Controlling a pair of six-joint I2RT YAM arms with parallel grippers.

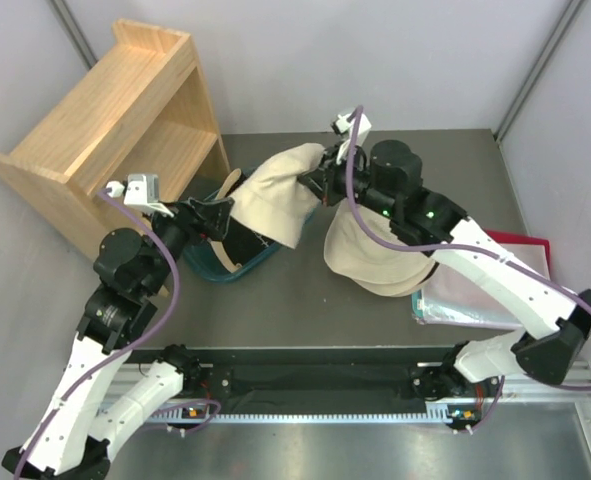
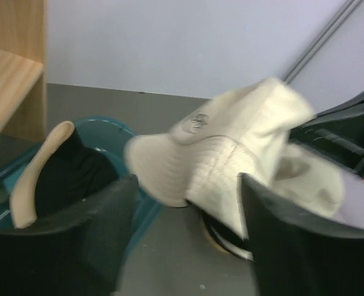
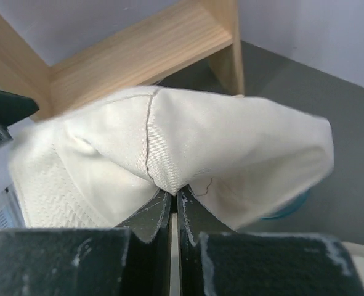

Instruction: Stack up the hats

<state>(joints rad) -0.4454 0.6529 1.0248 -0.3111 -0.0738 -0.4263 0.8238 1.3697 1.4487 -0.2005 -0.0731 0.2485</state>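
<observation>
Clamps the right gripper [image 3: 174,198] tight on a cream hat [image 1: 275,195], raised beside the teal tub [image 1: 207,264]; spreads the left gripper [image 2: 186,185] apart nearby; shows other hats [image 1: 370,262] piled under the right arm [image 1: 495,275].

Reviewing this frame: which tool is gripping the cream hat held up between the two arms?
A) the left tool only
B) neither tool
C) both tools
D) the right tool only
D: the right wrist view shows the right tool pinched shut on a fold of the cream hat, while the left tool has its fingers spread apart, not pinching the fabric.
</observation>
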